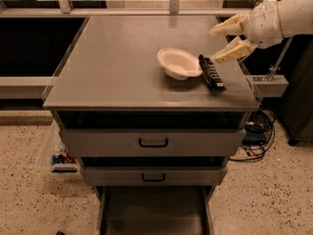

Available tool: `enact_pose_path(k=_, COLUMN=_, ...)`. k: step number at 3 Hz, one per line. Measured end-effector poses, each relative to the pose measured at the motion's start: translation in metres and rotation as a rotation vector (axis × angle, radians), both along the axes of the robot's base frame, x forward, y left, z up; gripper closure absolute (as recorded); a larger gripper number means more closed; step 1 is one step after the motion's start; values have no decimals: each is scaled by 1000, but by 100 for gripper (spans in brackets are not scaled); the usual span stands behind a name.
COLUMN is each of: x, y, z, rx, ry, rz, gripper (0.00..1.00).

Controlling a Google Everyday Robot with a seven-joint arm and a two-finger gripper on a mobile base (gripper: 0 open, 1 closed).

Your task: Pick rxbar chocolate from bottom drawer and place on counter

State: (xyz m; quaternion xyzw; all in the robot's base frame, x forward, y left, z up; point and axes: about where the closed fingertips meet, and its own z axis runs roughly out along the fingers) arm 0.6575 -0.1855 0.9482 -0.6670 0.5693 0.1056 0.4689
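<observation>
The rxbar chocolate (211, 72), a flat black bar with rows of white print, lies on the counter (122, 67) just right of a white bowl (178, 62), one end against the bowl's rim. My gripper (221, 44) is above the counter's right edge, just above and right of the bar, with its two cream fingers spread apart and nothing between them. The bottom drawer (154, 213) is pulled out at the bottom of the view, with a dark floor and nothing visible in it.
Two grey-fronted drawers with black handles (153, 142) sit shut below the counter. A clear bin with small items (56, 155) stands on the floor at the left. Cables (254, 131) lie at the right. A rail runs behind the counter.
</observation>
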Motion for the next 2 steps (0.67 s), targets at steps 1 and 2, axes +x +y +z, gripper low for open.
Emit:
enact_pose_path(k=1, x=0, y=0, z=0, rx=0, ry=0, rz=0, gripper=0)
enact_pose_path(k=2, x=0, y=0, z=0, rx=0, ry=0, rz=0, gripper=0)
